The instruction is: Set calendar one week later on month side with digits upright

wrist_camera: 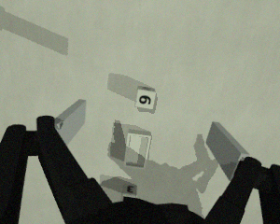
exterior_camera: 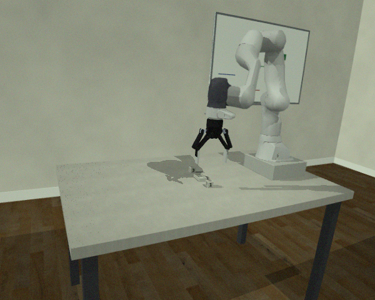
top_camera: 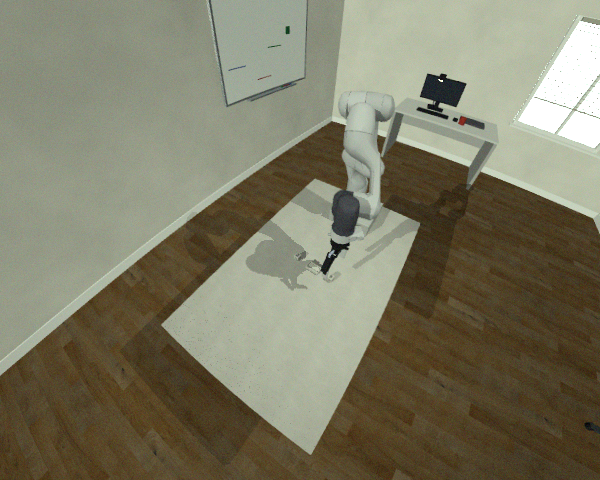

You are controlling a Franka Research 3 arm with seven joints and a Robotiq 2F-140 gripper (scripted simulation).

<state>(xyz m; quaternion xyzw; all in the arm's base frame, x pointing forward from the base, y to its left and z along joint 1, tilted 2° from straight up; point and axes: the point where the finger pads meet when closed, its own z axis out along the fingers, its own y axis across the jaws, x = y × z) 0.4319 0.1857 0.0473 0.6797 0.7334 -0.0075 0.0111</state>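
The tray lies on the table between two pale cubes and holds neither. One cube stands on the table beyond one end of it. This cube shows a 1 on its side in the exterior view and a turned 6 or 9 on top in the wrist view. The other cube stands off the tray's other end and shows a 3 in the exterior view. My gripper is wide open and empty, above the table.
The robot's base block stands at one end of the table. The arm's shadow falls over part of the tray and the cube with the 3. A desk with a monitor stands beyond, by the wall.
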